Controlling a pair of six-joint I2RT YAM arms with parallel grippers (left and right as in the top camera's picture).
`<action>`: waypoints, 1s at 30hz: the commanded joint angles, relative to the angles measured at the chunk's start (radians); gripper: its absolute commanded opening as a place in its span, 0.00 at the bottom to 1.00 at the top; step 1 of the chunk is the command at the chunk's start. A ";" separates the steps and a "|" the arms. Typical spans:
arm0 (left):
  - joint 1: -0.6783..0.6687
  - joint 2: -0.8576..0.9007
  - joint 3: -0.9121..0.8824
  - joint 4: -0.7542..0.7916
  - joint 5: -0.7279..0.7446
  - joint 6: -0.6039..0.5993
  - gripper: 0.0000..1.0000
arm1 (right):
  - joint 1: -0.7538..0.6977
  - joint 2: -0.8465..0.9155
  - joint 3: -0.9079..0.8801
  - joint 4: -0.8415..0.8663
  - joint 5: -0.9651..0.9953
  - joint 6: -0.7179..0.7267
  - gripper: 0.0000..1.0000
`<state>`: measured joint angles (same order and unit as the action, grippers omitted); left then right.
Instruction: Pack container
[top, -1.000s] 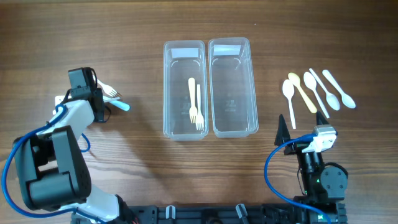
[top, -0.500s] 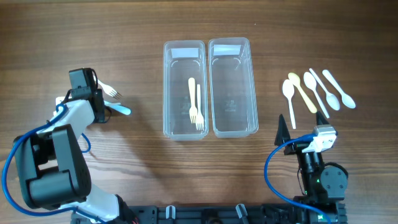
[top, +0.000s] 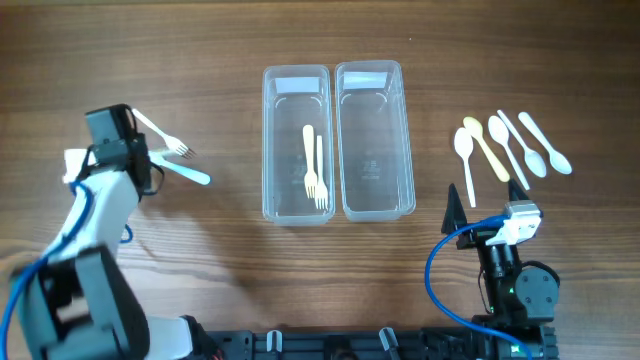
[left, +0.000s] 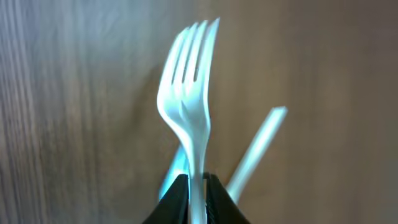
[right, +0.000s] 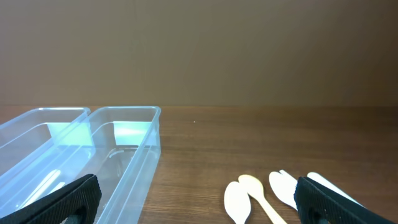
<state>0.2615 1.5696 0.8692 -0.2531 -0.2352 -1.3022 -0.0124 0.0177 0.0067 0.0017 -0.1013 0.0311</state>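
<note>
- The left pincer (left: 198, 196) is pinching a white fork (left: 186, 106) low on its handle. The jaws are standing narrow and the tines are pointing away from the wrist.
- The grip is sitting on a thin, smooth strip of plastic. I am judging that the fork could swivel or slide out if I swing the arm quickly.
- A second fork (top: 163, 137) is lying on the counter (top: 230, 280) just beside the held one. A low sweep could knock it out of place and make the next pick harder.
- The left bin (top: 296, 80) is already holding two forks (top: 314, 172), lying side by side along its length. I am taking it as the target for the held fork.
- If I release while the fork is lying crosswise, it could hang on the rim or land tilted across the other two.
- The right bin (top: 368, 75) is touching the left bin and looking empty. Overshooting would drop the fork there, and I am guessing that bin is meant for the spoons.
- The spoons (top: 500, 150) are lying in a loose fan on the counter, well apart from the fork work.
- The right pincer (right: 198, 200) is standing wide, holding nothing and facing the spoons. It is threatening nothing where it is sitting.
</note>
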 joint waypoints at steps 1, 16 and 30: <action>0.005 -0.109 0.003 -0.001 0.000 0.038 0.11 | -0.002 -0.001 -0.002 0.006 -0.004 -0.005 1.00; -0.013 -0.246 0.003 -0.020 0.137 0.039 0.52 | -0.002 -0.001 -0.002 0.006 -0.004 -0.005 1.00; -0.024 0.134 0.003 0.082 0.137 0.230 0.58 | -0.002 -0.001 -0.002 0.006 -0.004 -0.005 1.00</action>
<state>0.2478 1.6096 0.8692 -0.1867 -0.1024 -1.1614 -0.0124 0.0177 0.0067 0.0017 -0.1013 0.0311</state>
